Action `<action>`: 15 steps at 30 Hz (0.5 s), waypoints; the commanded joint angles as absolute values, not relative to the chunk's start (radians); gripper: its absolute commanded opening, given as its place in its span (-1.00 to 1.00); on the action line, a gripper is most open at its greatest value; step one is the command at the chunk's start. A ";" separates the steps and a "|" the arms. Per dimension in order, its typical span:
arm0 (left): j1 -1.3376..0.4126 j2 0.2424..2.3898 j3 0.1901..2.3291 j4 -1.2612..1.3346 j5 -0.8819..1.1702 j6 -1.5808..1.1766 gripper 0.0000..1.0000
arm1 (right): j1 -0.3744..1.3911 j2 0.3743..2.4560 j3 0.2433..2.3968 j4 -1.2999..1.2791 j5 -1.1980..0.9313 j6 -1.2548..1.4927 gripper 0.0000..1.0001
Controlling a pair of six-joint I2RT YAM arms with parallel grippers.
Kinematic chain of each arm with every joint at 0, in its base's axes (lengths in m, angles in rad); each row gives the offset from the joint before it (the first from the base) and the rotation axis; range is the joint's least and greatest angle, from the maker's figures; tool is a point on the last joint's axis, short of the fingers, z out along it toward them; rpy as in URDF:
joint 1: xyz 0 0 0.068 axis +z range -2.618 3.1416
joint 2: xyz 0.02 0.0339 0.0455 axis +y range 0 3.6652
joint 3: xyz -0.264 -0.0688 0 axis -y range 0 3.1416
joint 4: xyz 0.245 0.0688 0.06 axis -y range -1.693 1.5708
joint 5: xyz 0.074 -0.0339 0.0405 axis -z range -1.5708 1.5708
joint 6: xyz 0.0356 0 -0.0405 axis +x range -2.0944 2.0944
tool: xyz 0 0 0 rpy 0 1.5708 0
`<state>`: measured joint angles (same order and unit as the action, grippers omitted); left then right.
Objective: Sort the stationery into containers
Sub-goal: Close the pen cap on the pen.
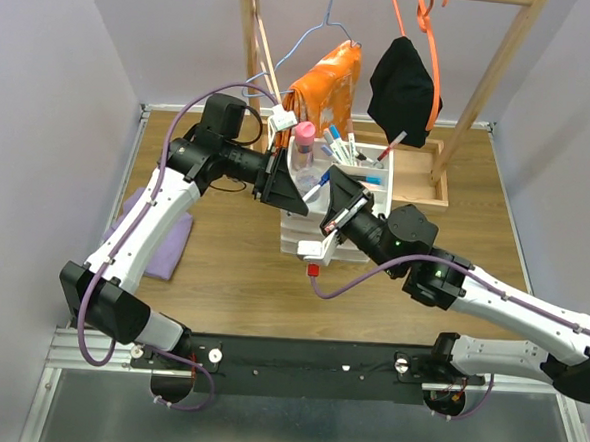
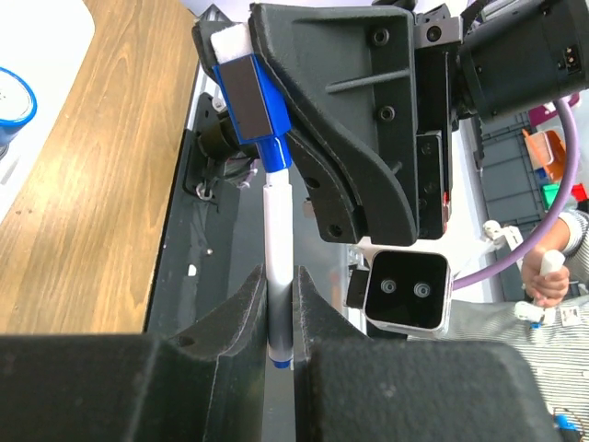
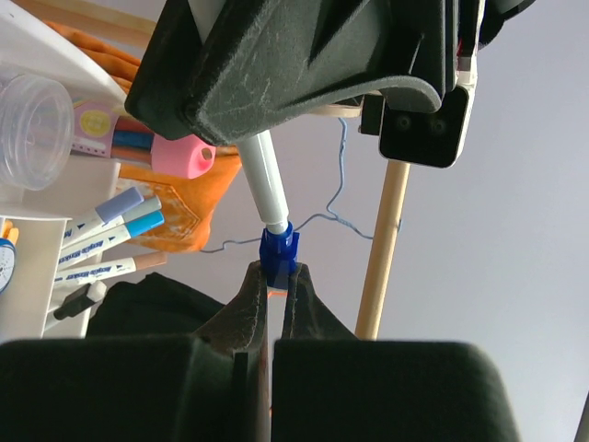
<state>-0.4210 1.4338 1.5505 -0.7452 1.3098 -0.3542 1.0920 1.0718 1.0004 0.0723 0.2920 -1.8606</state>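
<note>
Marker (image 2: 277,221) — white, blue-capped — pinched at its barrel by left tool (image 2: 279,285), at its cap by right tool (image 3: 276,273).

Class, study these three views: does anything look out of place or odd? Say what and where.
One blue-capped marker is gripped from both ends over the tray: the left gripper on its white barrel, the right gripper on its cap. Nothing looks spilled or damaged.

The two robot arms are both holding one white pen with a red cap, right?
Almost. Both pairs of jaws do hold one white pen, but its cap is blue, not red. The right wrist view shows the right jaws pinching that blue cap.
</note>
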 commanded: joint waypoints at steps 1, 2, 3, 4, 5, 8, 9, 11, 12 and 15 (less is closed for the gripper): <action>-0.422 1.436 1.583 -0.689 1.321 -0.380 -1.00 | 1.140 1.095 1.031 0.003 0.267 -1.868 -0.99; -0.420 1.433 1.580 -0.690 1.321 -0.379 -1.00 | 1.143 1.098 1.032 0.003 0.273 -1.865 -0.99; -0.420 1.433 1.577 -0.687 1.319 -0.379 -1.00 | 1.153 1.098 1.035 -0.024 0.278 -1.861 -0.99; -0.420 1.430 1.572 -0.689 1.316 -0.379 -1.00 | 1.158 1.097 1.035 -0.023 0.278 -1.859 -0.99; -0.417 1.430 1.569 -0.689 1.316 -0.379 -1.00 | 1.160 1.097 1.037 -0.023 0.278 -1.859 -0.99; -0.410 1.427 1.565 -0.689 1.305 -0.382 -1.00 | 1.172 1.098 1.046 -0.029 0.291 -1.859 -0.99; -0.408 1.430 1.565 -0.683 1.304 -0.385 -1.00 | 1.180 1.100 1.049 -0.044 0.294 -1.858 -0.99; -0.399 1.436 1.569 -0.661 1.304 -0.432 -1.00 | 1.196 1.103 1.058 -0.072 0.317 -1.859 -0.99; -0.397 1.446 1.578 -0.649 1.305 -0.448 -1.00 | 1.224 1.103 1.060 -0.089 0.324 -1.861 -0.99; -0.399 1.483 1.621 -0.637 1.310 -0.468 -1.00 | 1.262 1.091 1.071 -0.188 0.327 -1.870 -0.99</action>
<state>-0.4103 1.4353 1.5520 -0.7448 1.3285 -0.4099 1.1614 1.0836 1.0458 -0.0017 0.4046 -1.8637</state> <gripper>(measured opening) 0.197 0.050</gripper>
